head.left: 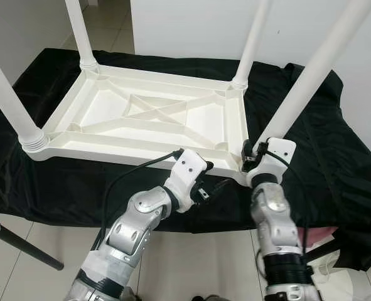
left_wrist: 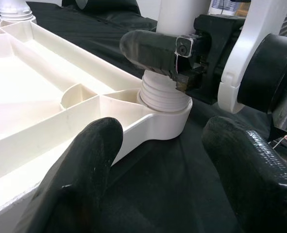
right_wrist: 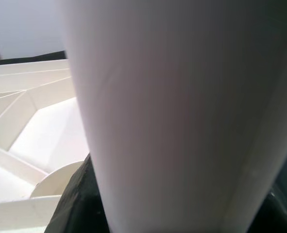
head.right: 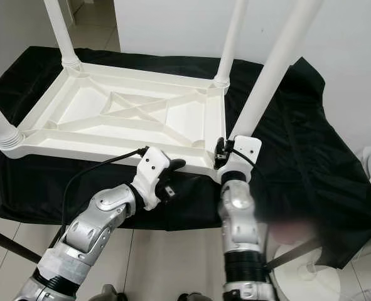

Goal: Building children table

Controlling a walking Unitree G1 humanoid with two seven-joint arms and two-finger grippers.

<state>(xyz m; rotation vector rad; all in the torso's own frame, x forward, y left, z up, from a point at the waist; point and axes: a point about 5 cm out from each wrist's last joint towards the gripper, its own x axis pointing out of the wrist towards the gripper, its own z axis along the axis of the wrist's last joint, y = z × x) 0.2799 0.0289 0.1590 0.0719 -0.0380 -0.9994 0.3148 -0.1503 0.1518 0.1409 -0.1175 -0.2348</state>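
A white plastic children's table [head.left: 141,113] lies upside down on a black cloth, with its legs pointing up. My right gripper [head.left: 251,157] is shut on the base of the near right leg [head.left: 311,75], just above the ribbed collar [left_wrist: 163,92] seated in the corner socket. One of its black fingers [left_wrist: 148,48] lies across the leg. In the right wrist view the leg [right_wrist: 182,116] is pressed close. My left gripper [head.left: 213,182] hangs open just in front of that same corner, below the table's front edge. Its fingers [left_wrist: 80,179] are spread wide with nothing between them.
The black cloth [head.left: 336,157] covers a low stand and hangs over its edges. Three more white legs rise at the other corners, among them one at the near left [head.left: 9,100]. A dark stand leg [head.left: 22,248] slants over the tiled floor at the lower left. A white wall stands behind.
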